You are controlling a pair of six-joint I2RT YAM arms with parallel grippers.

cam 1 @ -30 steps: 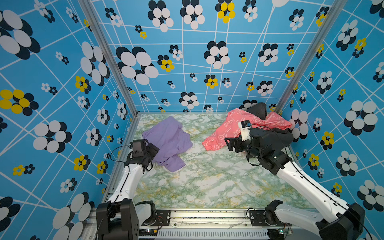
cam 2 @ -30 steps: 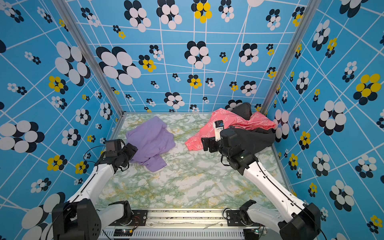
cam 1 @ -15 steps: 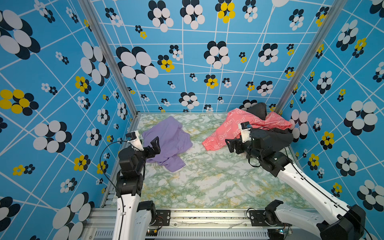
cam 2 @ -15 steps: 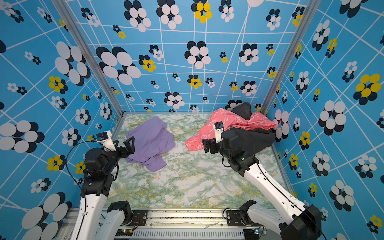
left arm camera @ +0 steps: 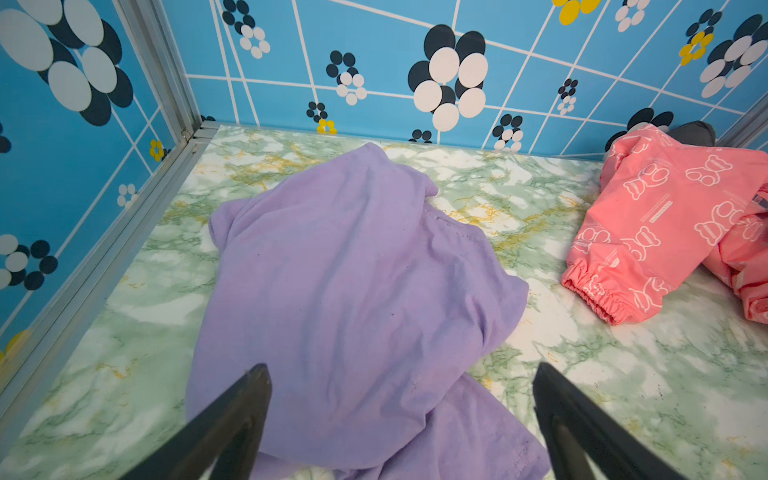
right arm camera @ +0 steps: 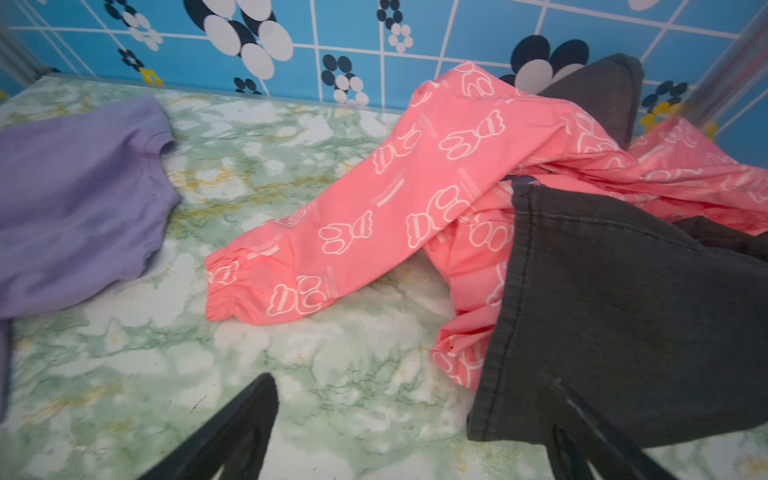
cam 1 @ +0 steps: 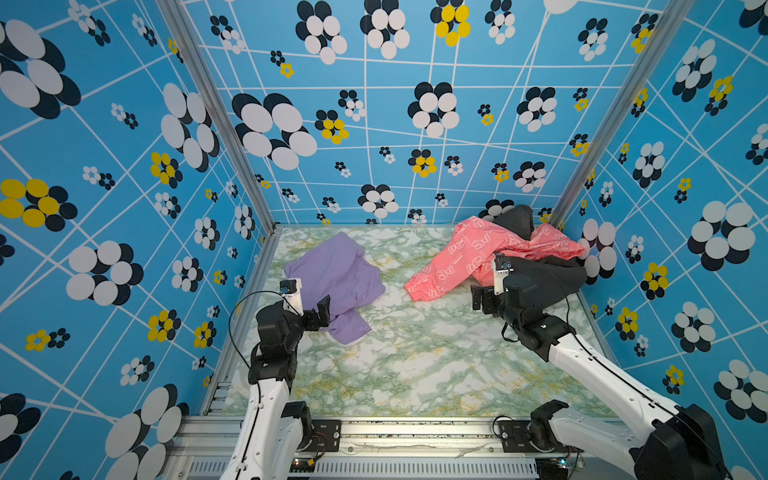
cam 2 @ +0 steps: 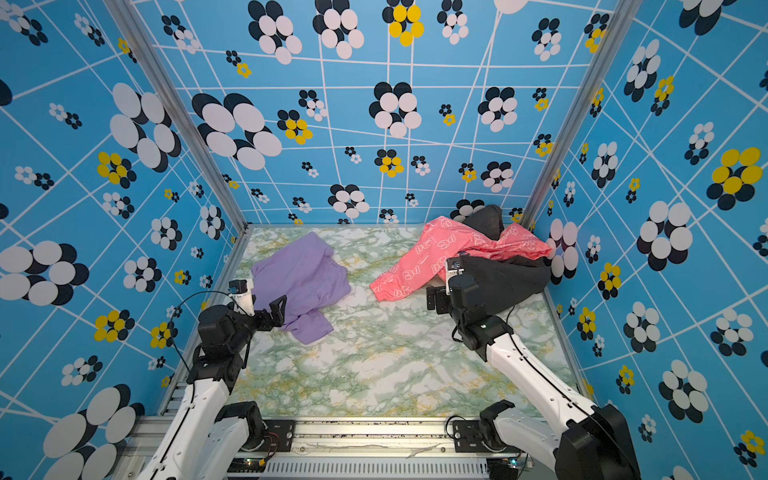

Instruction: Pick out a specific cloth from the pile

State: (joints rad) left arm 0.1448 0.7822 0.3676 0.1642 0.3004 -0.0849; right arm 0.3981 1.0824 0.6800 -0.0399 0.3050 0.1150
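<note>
Cloth (cam 1: 334, 274) lying flat, long axis front to back, apart from pile (cam 1: 469, 249)

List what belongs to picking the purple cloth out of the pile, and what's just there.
Job: lavender cloth, already apart; pile of pink jacket and black garment.
Just there: marbled table; flowered blue walls; front rail.
</note>
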